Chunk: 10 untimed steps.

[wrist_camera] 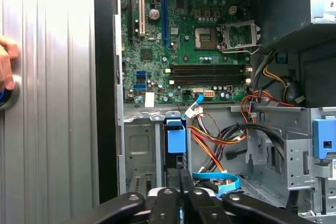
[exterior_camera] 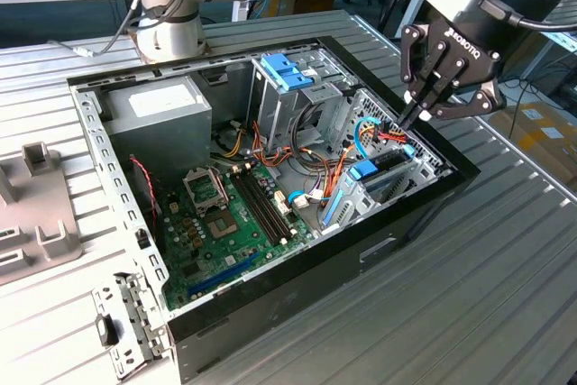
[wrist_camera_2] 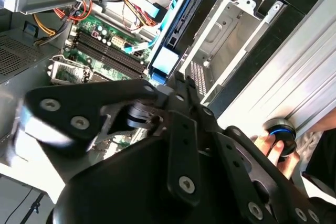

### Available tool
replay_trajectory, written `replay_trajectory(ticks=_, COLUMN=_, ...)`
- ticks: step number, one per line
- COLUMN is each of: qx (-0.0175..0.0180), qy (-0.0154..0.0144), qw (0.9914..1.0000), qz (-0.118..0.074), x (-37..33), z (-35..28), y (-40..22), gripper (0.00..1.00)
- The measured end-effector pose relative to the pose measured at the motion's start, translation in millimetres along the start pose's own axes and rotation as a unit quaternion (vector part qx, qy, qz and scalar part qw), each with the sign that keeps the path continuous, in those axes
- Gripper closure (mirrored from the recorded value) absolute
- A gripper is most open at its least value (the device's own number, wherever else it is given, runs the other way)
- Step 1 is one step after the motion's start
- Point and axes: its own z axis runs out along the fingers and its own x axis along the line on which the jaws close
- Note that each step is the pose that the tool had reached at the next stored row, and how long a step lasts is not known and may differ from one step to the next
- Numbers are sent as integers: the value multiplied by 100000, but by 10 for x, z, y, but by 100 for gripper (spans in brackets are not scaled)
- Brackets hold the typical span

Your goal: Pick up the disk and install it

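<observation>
The disk, dark with bright blue rails and a blue end tab, stands on edge in the metal bay at the corner of the open computer case on the exterior view's right. Both wrist views show it seated in that bay, the disk beside cables and its blue tab facing the camera. My gripper hangs just above the disk's far end with its fingers nearly shut, still closing, and nothing between them. In both wrist views the gripper points straight down at the disk's top edge.
The case holds a green motherboard, a grey power supply, a tall drive cage with a light blue latch and bundles of cables. A person's hand rests on a round button on the ribbed table. Grey fixtures lie at the exterior view's left.
</observation>
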Motion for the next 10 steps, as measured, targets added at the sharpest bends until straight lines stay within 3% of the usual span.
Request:
replay_trajectory(ticks=1, qx=-12, qy=-4, qw=100000, qz=1, x=0, z=6, y=-1, gripper=88)
replay_trajectory(ticks=3, qx=-50, qy=-11, qw=100000, qz=5, x=1, z=21, y=-4, gripper=89)
replay_trajectory(ticks=7, qx=-188, qy=-25, qw=100000, qz=12, x=4, z=64, y=-15, gripper=89)
replay_trajectory(ticks=10, qx=-409, qy=-37, qw=99999, qz=28, x=6, z=114, y=-64, gripper=89)
